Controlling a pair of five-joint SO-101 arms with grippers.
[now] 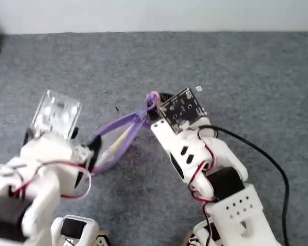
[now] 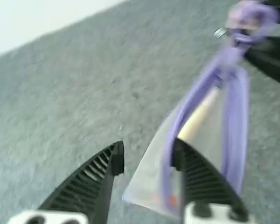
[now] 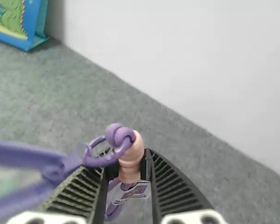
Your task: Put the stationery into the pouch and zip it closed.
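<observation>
A clear pouch [image 1: 118, 141] with purple trim hangs stretched between the two grippers above the grey carpet. My right gripper [image 1: 153, 111] holds its far end. In the right wrist view the right gripper [image 3: 126, 161] is shut on the pink and purple zip-pull charm [image 3: 123, 149]. My left gripper [image 2: 144, 156] stands open at the pouch's [image 2: 205, 140] lower corner, which lies against one finger [image 2: 196, 172] and reaches partly into the gap. A cream stick of stationery [image 2: 200, 116] shows inside the pouch, with something small and orange [image 2: 170, 200] near the corner.
Grey carpet [image 1: 246, 77] covers the table up to a white wall at the back. A blue box with a green figure [image 3: 16, 18] stands against the wall at the far left. A black cable [image 1: 267, 159] runs beside the right arm.
</observation>
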